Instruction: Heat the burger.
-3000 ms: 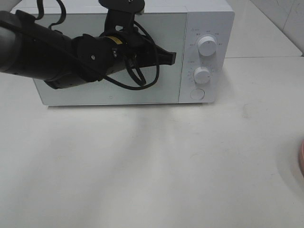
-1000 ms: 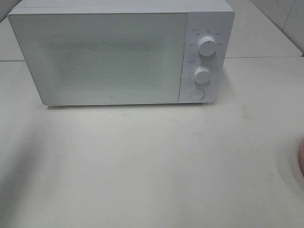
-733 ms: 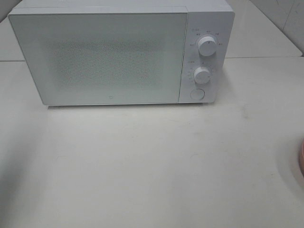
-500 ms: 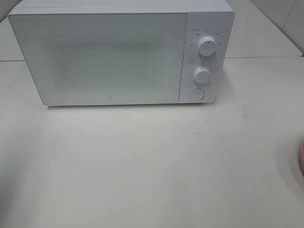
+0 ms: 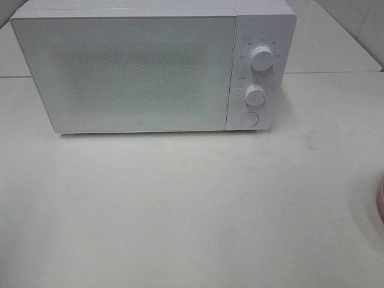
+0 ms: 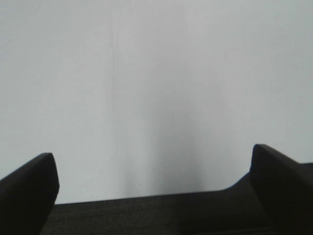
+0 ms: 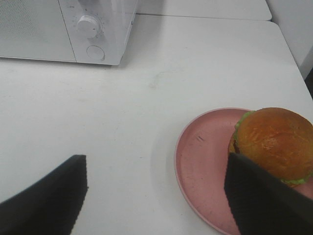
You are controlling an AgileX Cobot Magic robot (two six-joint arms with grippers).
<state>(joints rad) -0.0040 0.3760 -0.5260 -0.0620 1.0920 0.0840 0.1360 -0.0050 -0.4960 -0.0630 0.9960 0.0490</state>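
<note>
Surface: pale, off-white bench (image 5: pixel 192 204), seen from a high camera; tiled wall glimpsed at the 1 o'clock corner.
Microwave: white microwave (image 5: pixel 144 66) set at the 12 o'clock side of the high view, door shut, front facing the camera.
Controls: two round knobs stacked on the panel at the oven's 3 o'clock side, upper knob (image 5: pixel 261 57) above lower knob (image 5: pixel 255 95), with a round button (image 5: pixel 249 119) beneath them.
Plate: round pink plate (image 7: pixel 200 161) on the bench, shown in the right wrist view; only a sliver of its rim (image 5: pixel 381 201) is caught at the 3 o'clock edge of the high view, well apart from the oven.
Burger: the burger (image 7: pixel 274 142), with glossy brown bun and green lettuce, is seated upright on the plate, off centre towards its rim.
Right end effector (image 7: pixel 156 196): fingers spread wide, nothing held, hung above the bench with one dark finger (image 7: pixel 264 205) overlapping the burger and plate in its own view.
Left end effector (image 6: pixel 156 186): fingers spread wide, nothing between them, a plain pale surface faced.
</note>
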